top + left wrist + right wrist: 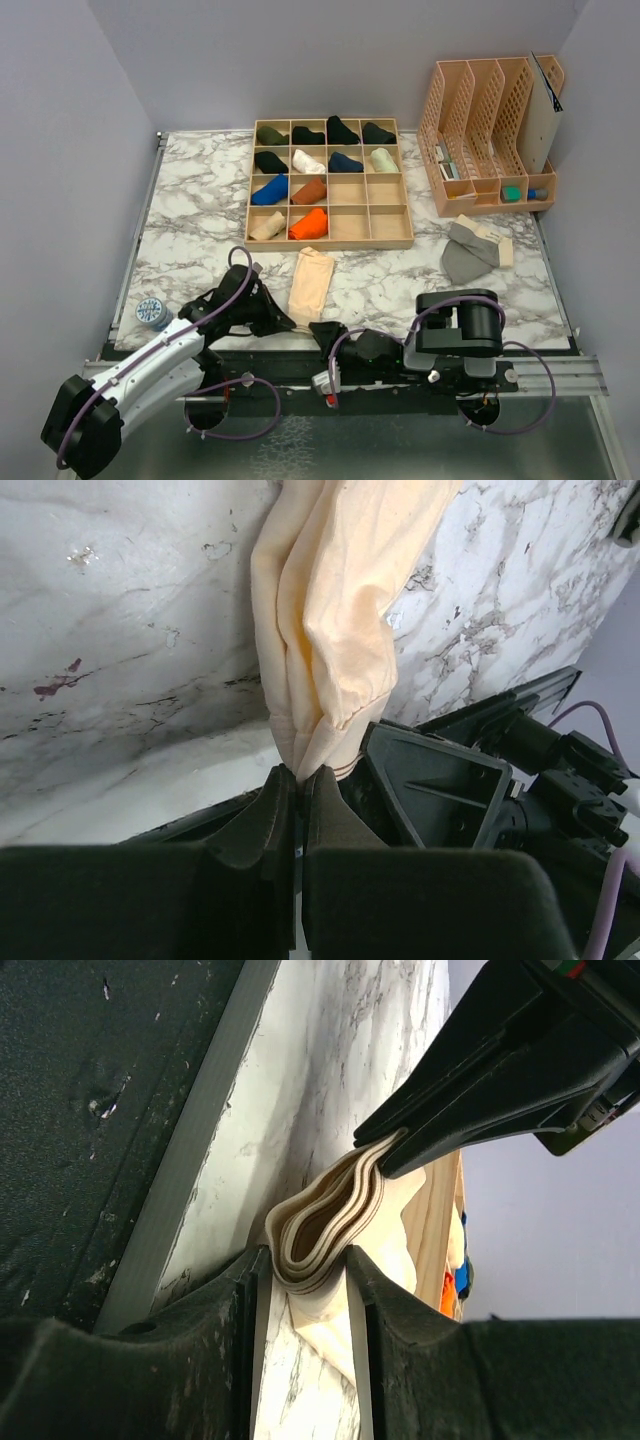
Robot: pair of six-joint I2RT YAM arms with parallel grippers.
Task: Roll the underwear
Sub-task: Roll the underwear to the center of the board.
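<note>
1. While both hands meet at the near edge of the tabletop (200,220), the left hand (298,780) is pinched tight on the near end of the beige pair (310,282), and the right hand (305,1270) straddles its folded band just beside.
2. The beige pair stretches straight away from both hands, long axis near to far, toward the tray (330,244).
3. The grey pair (470,252) lies well apart, on the right hand's side.

one underwear (310,283) lies before the tray (330,244), another garment (470,255) before the rack (472,110).
</note>
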